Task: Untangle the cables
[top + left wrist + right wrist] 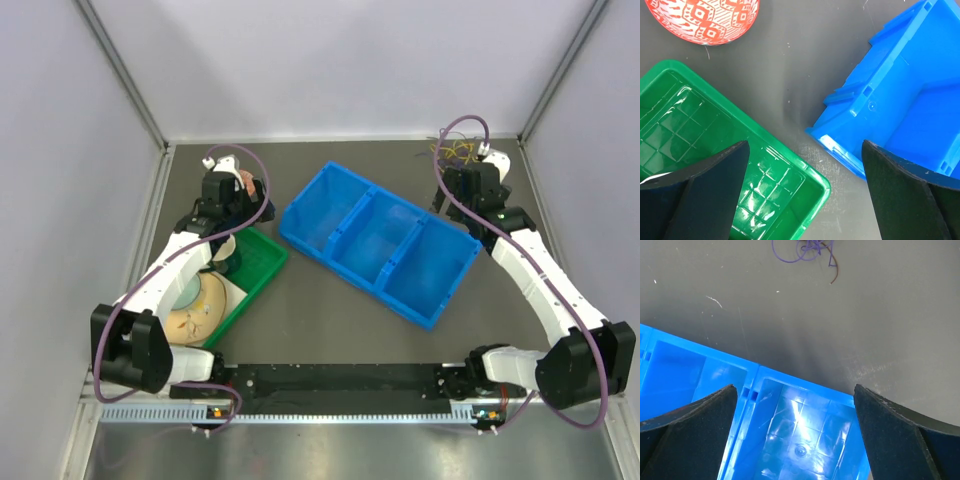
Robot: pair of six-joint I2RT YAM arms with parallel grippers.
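Cable tangle (807,249) lies beyond the blue bin (690,365) (far right corner). Right gripper (795,387), wide and empty: clear the bin rim, pinch one loose loop. Left gripper (805,142) likewise wide.

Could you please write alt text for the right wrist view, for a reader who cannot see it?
A tangle of purple cable lies on the dark table at the top edge. Below, the open jaws frame the rim of a blue bin.

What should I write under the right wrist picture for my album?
Open right gripper hovers over the blue bin, tangled cables lying on the table beyond.
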